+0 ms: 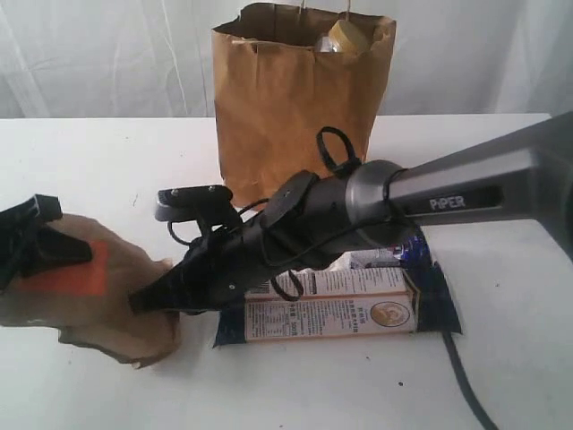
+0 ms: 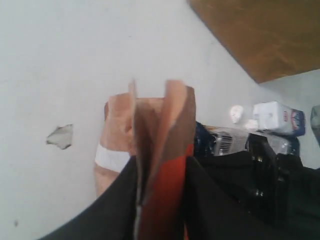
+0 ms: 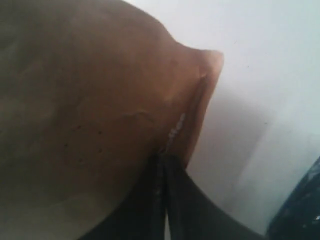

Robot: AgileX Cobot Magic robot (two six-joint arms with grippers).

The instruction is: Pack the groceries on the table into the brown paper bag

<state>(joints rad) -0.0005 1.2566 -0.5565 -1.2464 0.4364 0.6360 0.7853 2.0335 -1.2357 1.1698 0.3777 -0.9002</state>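
Up front, the brown pouch (image 1: 98, 318) is held above the surface (image 1: 107, 152), left tool (image 1: 67, 235) clamped on one end, right tool (image 1: 141, 300) pinching the opposite seam. Uneven pulling could tear it or slip a grip. Behind, the long packet (image 1: 340, 309) waits. Farthest back stands the brown paper bag (image 1: 286, 107).

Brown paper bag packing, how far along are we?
Done: the yellow-lidded jar sits in the brown paper bag. In hand: the left claw and right claw both grip the brown pouch. Left: the long blue-and-white packet and small blue-white packet lie on the table.
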